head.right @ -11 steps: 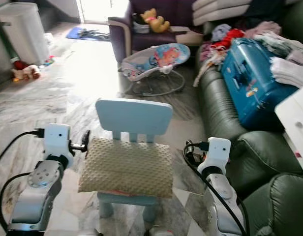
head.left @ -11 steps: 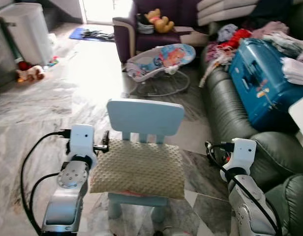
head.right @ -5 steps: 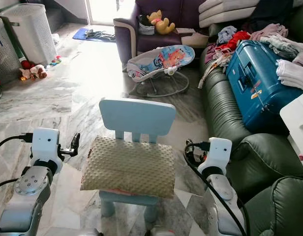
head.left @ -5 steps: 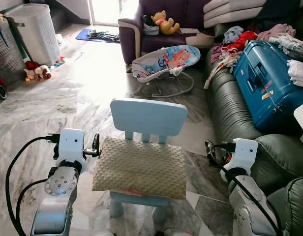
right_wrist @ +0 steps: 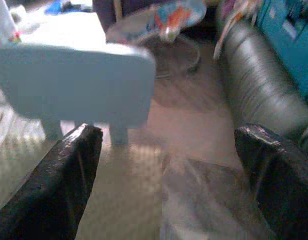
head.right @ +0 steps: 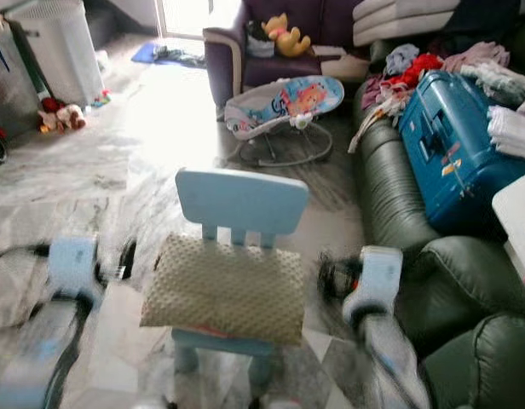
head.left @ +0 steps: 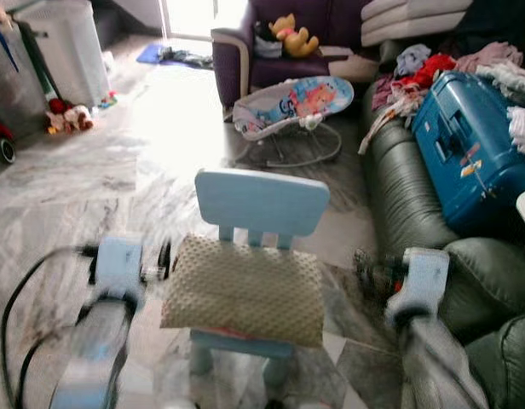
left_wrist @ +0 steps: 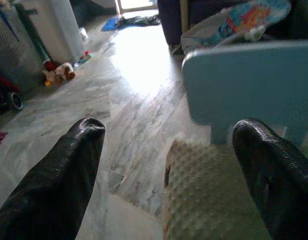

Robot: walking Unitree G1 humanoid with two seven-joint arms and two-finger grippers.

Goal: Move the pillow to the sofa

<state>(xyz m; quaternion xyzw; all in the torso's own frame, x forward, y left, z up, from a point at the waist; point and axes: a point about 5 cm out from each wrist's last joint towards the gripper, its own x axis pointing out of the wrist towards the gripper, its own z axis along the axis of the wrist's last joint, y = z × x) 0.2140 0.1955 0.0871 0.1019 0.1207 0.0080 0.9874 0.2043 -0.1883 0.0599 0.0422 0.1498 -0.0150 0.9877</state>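
Pillow: a beige bumpy pillow (head.left: pixel 241 290) lies flat on the seat of a small pale blue chair (head.left: pixel 261 202), its far edge against the chair's backrest
Left hand: the left hand (left_wrist: pixel 166 165) sits just beside the pillow's left edge, fingers spread wide, holding nothing
Right hand: the right hand (right_wrist: pixel 166 170) is at the pillow's right edge, fingers spread wide, empty
Sofa: a dark green sofa (head.left: pixel 399 192) runs along the right side, near the chair
On the sofa: a blue suitcase (head.left: pixel 471 136) and heaped clothes (head.left: pixel 399 72)
Floor: marble floor (head.left: pixel 75 187) with a baby bouncer (head.left: pixel 288 106) beyond the chair
Blur: both arms are smeared in the head views
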